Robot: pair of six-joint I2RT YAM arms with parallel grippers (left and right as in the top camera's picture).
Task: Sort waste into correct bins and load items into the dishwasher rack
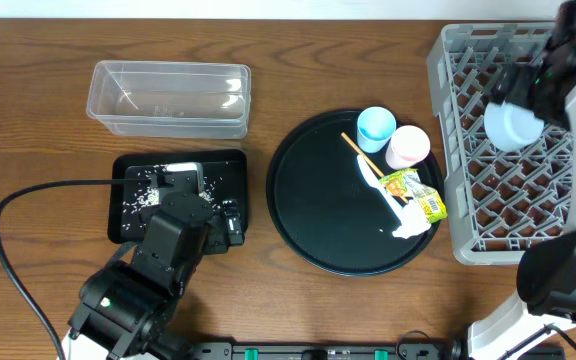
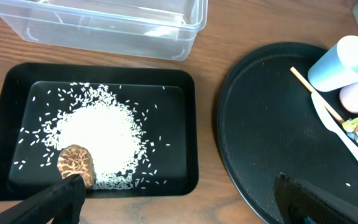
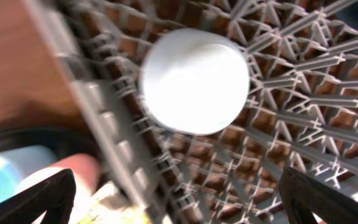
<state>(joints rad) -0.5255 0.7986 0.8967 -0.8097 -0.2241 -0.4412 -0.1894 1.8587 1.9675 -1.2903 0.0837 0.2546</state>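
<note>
The shallow black tray holds loose rice and the brown food lump. My left gripper is open and empty at the tray's near right corner; it also shows in the overhead view. The clear tub stands behind the tray. The pale bowl lies upside down in the grey rack. My right gripper is open and empty above the rack, by the bowl. The light-blue cup, pink cup, yellow-green wrapper and white tissue sit on the round tray. The blue plate is partly in view in the rack.
The large round black tray lies between the black tray and the rack. A thin wooden stick lies on it by the cups. A black cable loops over the table at the left.
</note>
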